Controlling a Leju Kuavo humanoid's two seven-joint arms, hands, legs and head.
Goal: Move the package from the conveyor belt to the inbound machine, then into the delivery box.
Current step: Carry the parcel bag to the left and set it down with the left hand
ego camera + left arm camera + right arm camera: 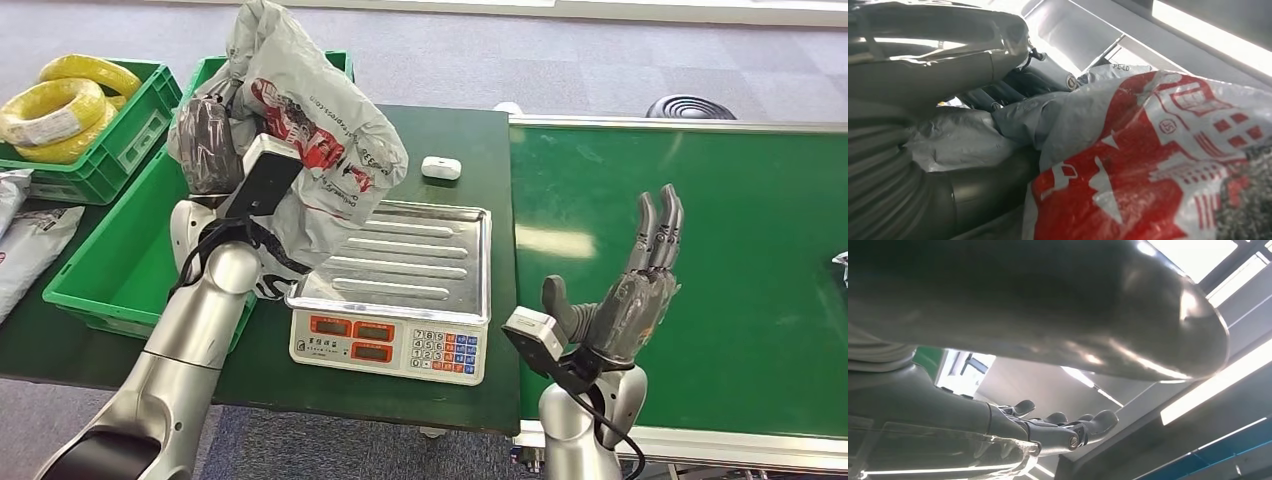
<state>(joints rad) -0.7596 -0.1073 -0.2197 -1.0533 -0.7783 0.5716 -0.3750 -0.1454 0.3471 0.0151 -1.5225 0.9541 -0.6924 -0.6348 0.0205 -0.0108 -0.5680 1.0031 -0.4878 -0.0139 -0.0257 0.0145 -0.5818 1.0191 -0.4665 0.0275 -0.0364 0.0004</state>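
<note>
The left hand (207, 140) grips a grey plastic package (310, 140) with red print, its fingers closed around the bag's bunched upper part; the package hangs in the air above the left edge of the scale's (400, 300) steel tray, beside a green delivery box (110, 270); the right hand (635, 290) stands upright over the green conveyor belt (720, 230), fingers straight and apart, holding nothing; a small white case (441, 167) lies on the dark green worktop (450, 130).

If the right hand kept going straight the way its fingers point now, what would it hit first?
Probably nothing nearby. The right hand is open, fingers pointing upward and slightly away over the green conveyor belt. The right wrist view shows ceiling lights beyond its fingertips. The way looks free, though depth is unclear.
</note>
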